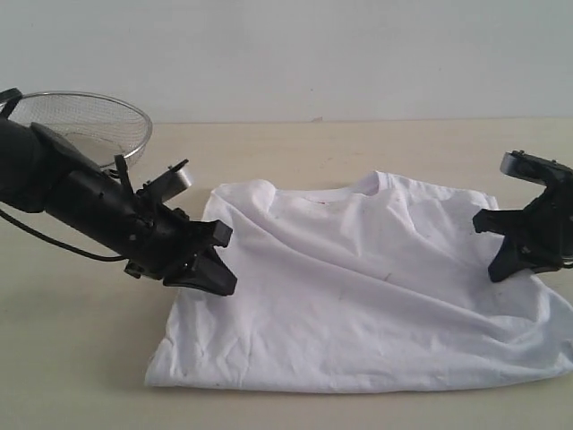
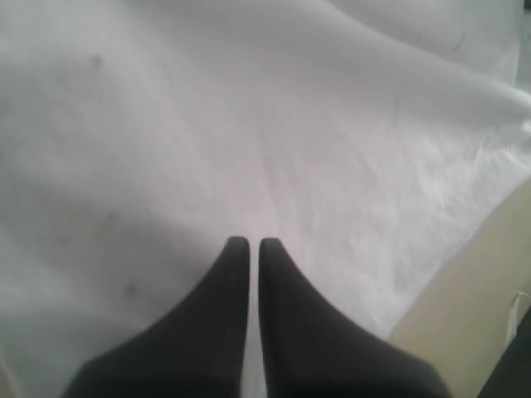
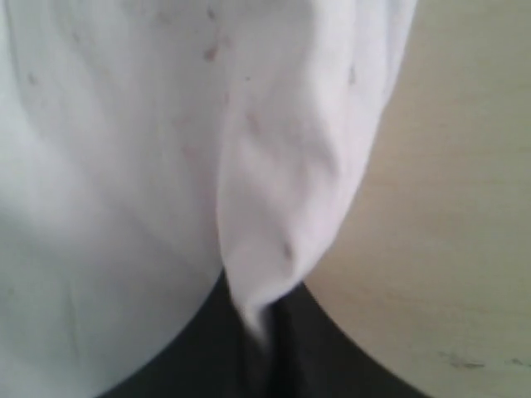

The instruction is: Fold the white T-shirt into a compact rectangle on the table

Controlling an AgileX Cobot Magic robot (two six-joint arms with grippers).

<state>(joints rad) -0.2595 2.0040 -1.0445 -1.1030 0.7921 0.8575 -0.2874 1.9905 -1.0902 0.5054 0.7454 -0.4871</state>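
The white T-shirt [image 1: 358,287] lies spread and creased on the table [image 1: 81,358], collar toward the far side and no lettering showing. My left gripper [image 1: 226,279] is at the shirt's left edge. In the left wrist view its fingers [image 2: 249,242] are shut just over flat cloth [image 2: 290,124], and no fold is visibly caught between them. My right gripper [image 1: 493,269] is at the shirt's right sleeve. In the right wrist view it [image 3: 264,319] is shut on a raised fold of the T-shirt [image 3: 282,191], which runs down between the fingers.
A round wire-mesh basket [image 1: 89,121] stands at the back left, behind the left arm. Bare table [image 3: 465,207] shows beside the pinched fold, and a strip of table [image 2: 473,307] shows past the shirt's hem. A plain wall rises behind the table.
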